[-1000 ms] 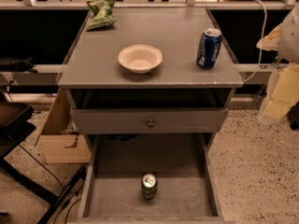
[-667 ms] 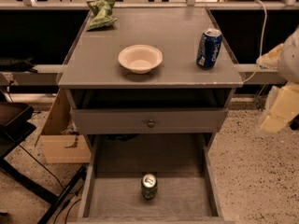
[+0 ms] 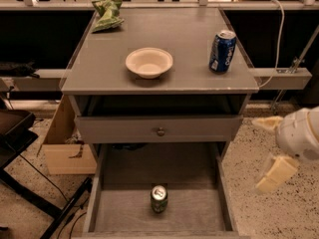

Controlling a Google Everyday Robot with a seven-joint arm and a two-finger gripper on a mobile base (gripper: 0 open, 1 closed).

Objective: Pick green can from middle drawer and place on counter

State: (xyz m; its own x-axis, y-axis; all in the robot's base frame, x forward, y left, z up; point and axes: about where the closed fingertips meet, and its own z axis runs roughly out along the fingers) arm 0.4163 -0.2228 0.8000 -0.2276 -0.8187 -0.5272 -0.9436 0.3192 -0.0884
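The green can [image 3: 159, 199], upright at 6 o'clock in the middle drawer [image 3: 119, 213], seems light, smooth and thin-walled, so the open, empty gripper [image 3: 260, 155] at 4 o'clock should clasp its sides.

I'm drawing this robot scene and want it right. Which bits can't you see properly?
Camera view: end effector, open, right of the middle drawer; its arm is cut off by the picture's right edge.
Green can: side markings too small to read.
Drawer's back: hidden under the knobbed drawer front.
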